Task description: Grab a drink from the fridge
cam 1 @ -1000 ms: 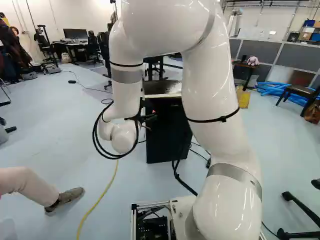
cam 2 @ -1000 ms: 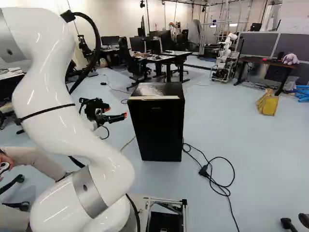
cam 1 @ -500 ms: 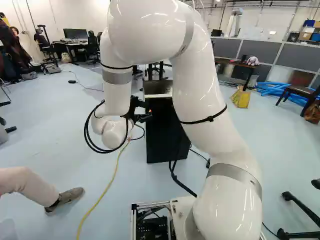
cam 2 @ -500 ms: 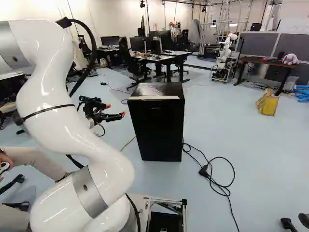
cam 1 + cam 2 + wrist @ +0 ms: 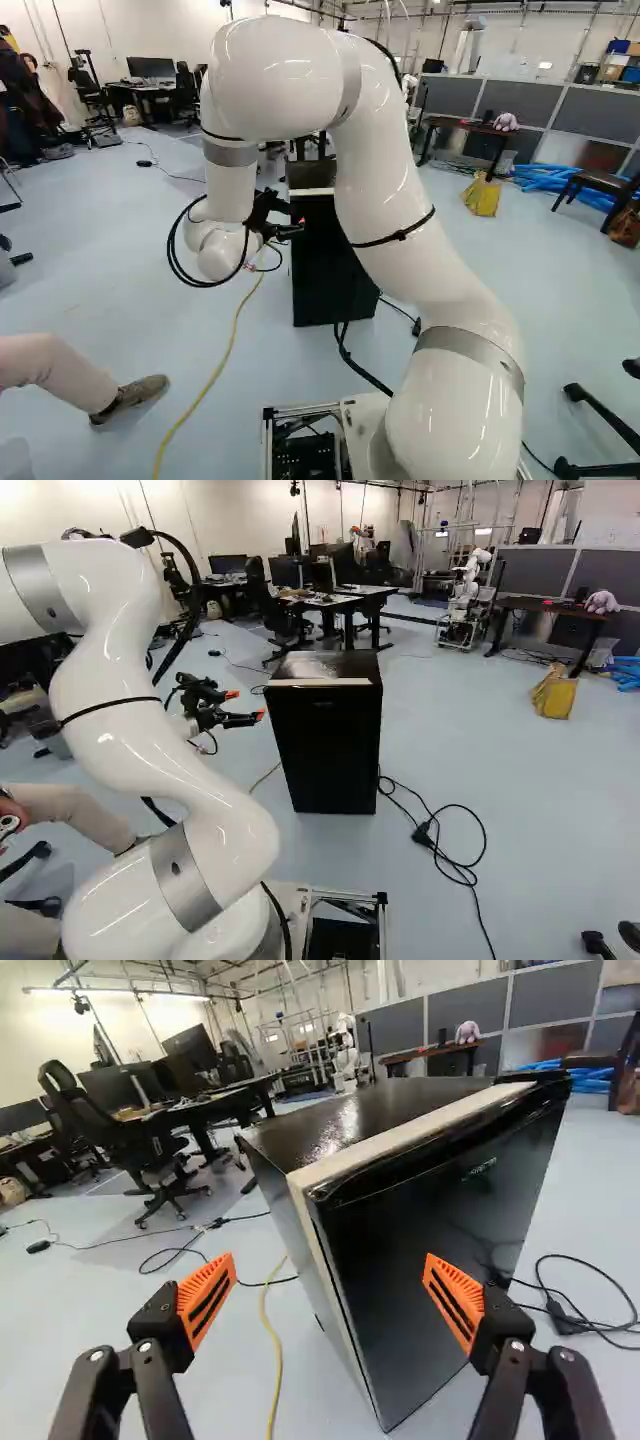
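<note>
- Over the last second the white, glossy jointed arm [image 5: 160,770] has shifted against its lowest joint: its high bend sits lower in both base views, while the base and the small black box-shaped fridge [image 5: 400,1220] ahead of the jaws have not moved.
- In the right base view the black jaws now show their orange pads [image 5: 207,1300] more distinctly one from the other than at first; whether they have spread or only turned, I cannot tell.
- For the task this looks like lining up for the door, an early step, with nothing gained from inside.
- The jaws stand wide apart, with nothing between them.
- The fridge stands upright on the floor straight ahead of the jaws, near but apart from them, its closest upright edge facing the gap.
- Its glossy black door [image 5: 400,1290] is shut, with a little pale lettering high on it, and a pale strip [image 5: 400,1137] runs along the front of the shiny dark top [image 5: 350,1125].
- No drink shows ahead of or around the jaws; it is presumably behind that door.
- The next move probably calls for bringing one finger to the door's near edge and prying it outward.
- A smooth face like this may let the pads slip, or a hard push could shove the whole fridge.
</note>
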Motion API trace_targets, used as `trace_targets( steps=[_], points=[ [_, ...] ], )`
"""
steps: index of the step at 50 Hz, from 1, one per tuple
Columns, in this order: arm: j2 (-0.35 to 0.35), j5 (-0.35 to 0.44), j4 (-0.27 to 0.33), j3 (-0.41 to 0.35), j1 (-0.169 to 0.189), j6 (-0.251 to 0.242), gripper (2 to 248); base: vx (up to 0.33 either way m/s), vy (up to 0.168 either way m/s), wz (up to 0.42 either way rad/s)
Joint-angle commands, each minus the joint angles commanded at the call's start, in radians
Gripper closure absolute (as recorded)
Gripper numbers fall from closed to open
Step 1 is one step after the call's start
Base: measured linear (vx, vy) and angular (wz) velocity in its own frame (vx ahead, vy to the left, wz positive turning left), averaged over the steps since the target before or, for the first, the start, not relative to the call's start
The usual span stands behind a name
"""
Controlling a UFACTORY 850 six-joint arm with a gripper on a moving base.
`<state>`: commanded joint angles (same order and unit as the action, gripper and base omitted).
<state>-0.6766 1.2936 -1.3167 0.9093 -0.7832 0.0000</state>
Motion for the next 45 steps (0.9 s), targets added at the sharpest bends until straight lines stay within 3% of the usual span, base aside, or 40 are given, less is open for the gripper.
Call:
trace_targets(
  steps=[20, 45],
  points=[
    [-0.043, 0.0, -0.082, 0.077, 0.031, 0.0, 3, 0.0, 0.0, 0.0],
    [-0.068, 0.0, -0.092, 0.122, 0.054, 0.0, 3, 0.0, 0.0, 0.0]
  ],
)
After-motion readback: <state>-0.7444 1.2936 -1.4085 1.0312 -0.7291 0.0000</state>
